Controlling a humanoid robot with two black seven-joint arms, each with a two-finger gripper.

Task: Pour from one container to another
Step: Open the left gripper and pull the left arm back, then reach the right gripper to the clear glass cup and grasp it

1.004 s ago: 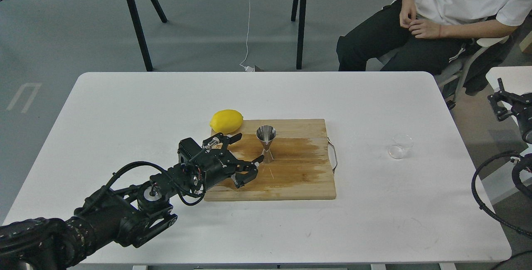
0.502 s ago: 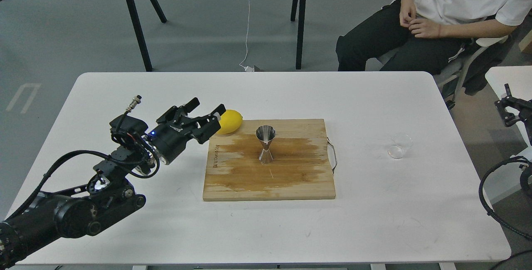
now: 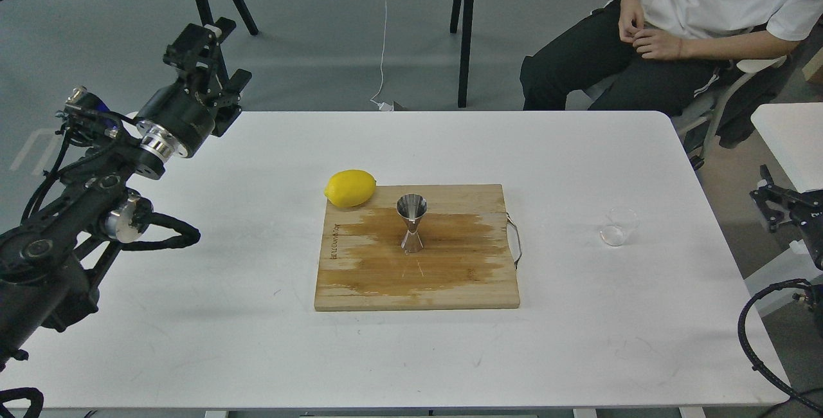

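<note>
Pour over; glass cup (image 3: 621, 226) untouched right of frame, jigger (image 3: 411, 222) upright centre; our left tool (image 3: 204, 51) upper left, right tool (image 3: 771, 202) right edge, can't tell either's spread; next: both arms back to rest.

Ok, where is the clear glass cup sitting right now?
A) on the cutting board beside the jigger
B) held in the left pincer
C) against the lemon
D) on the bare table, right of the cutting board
D: the glass cup stands alone on the white table, apart from the wooden cutting board, where the steel jigger stands upright.
</note>
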